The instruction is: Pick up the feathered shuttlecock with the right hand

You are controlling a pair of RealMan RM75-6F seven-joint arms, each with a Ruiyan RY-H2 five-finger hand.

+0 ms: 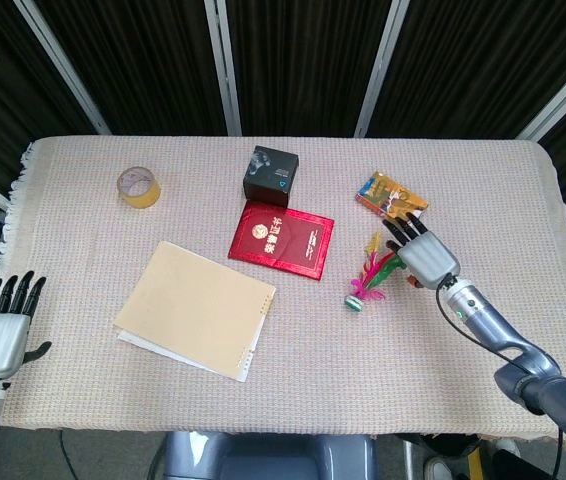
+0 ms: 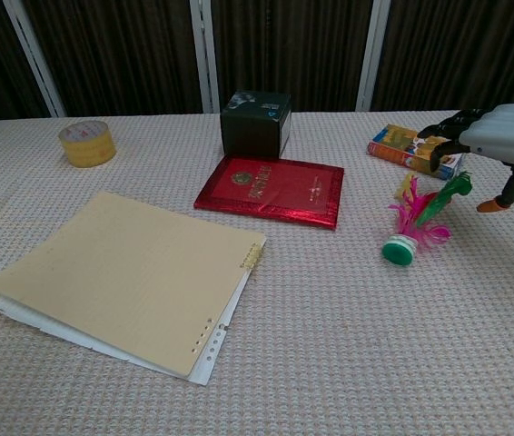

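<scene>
The feathered shuttlecock (image 1: pixel 370 276) (image 2: pixel 415 222) lies on the woven cloth right of centre, green base toward me, pink, yellow and green feathers pointing away. My right hand (image 1: pixel 421 252) (image 2: pixel 500 139) hovers just right of and above the feathers, palm down, fingers spread, holding nothing. My left hand (image 1: pixel 1 328) stays at the table's front left edge, open and empty; the chest view does not show it.
A red booklet (image 1: pixel 281 238) lies left of the shuttlecock, a dark box (image 1: pixel 270 175) behind it. A colourful small box (image 1: pixel 390 198) sits just beyond my right hand. A tan notebook (image 1: pixel 196 307) and a tape roll (image 1: pixel 138 186) are on the left.
</scene>
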